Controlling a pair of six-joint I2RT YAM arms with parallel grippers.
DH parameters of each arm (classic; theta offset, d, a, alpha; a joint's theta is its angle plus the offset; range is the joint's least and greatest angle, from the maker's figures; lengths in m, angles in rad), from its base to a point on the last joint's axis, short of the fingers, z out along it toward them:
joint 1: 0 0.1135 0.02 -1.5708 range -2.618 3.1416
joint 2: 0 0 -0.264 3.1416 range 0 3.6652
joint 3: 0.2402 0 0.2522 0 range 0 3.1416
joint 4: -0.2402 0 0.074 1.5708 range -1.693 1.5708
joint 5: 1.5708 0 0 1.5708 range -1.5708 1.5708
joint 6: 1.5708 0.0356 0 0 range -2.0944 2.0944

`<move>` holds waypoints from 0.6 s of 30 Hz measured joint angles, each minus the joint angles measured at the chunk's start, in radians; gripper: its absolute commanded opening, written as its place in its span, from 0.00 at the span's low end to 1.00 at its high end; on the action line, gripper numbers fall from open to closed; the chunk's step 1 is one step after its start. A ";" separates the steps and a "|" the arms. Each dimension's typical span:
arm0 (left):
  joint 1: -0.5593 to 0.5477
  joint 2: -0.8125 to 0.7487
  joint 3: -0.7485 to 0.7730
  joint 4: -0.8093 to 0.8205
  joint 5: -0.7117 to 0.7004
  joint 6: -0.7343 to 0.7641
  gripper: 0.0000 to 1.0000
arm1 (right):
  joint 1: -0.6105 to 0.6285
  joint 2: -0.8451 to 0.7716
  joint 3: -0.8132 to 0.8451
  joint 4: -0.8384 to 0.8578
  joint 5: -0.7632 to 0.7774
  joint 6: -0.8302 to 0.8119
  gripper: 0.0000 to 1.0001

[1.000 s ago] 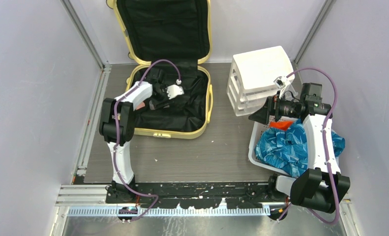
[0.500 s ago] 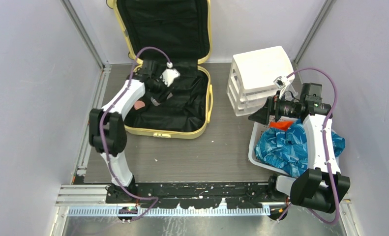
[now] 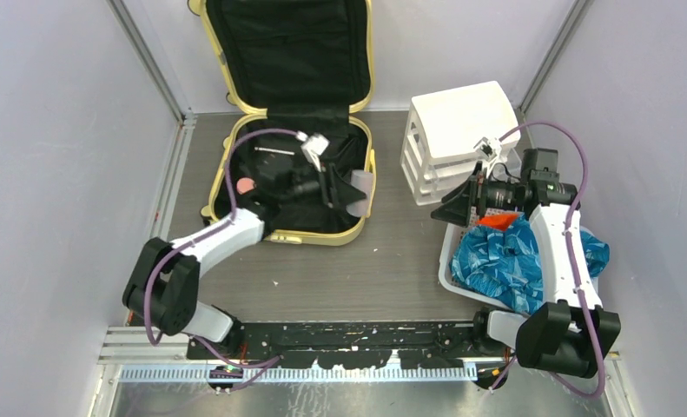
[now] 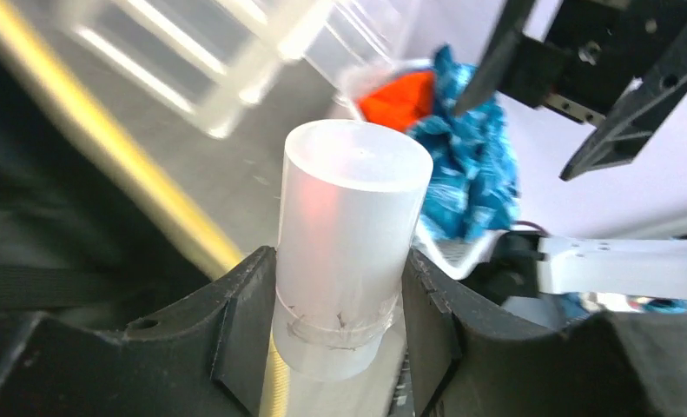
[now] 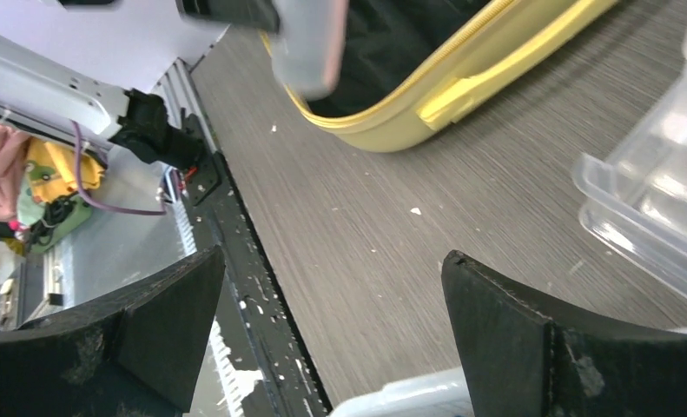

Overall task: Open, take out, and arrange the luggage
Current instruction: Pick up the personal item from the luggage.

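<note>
Take-out step in hand. Luggage (image 3: pixel 287 52) lies open at far left of worktop, lid upright. Left fingers (image 4: pixel 244 330) half closed, clamping frosted cylinder (image 4: pixel 353 234) over luggage's right rim. Right fingers (image 5: pixel 148 321) spread wide, empty, above basket (image 3: pixel 448 261). Next, probably: carry cylinder clear, hand over to right gripper.

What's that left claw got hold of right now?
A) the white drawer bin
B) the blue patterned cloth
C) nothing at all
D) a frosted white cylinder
D: in the left wrist view the left gripper has its two black fingers pressed against either side of a frosted white cylinder.
</note>
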 measured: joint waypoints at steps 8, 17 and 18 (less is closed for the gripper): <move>-0.322 0.087 -0.102 0.404 -0.173 -0.236 0.00 | 0.117 0.003 0.111 0.119 0.060 0.285 1.00; -0.451 0.218 -0.102 0.621 -0.380 -0.323 0.00 | 0.226 -0.002 0.070 0.308 0.199 0.588 0.98; -0.463 0.224 -0.102 0.627 -0.396 -0.325 0.00 | 0.234 -0.002 0.067 0.312 0.217 0.597 0.98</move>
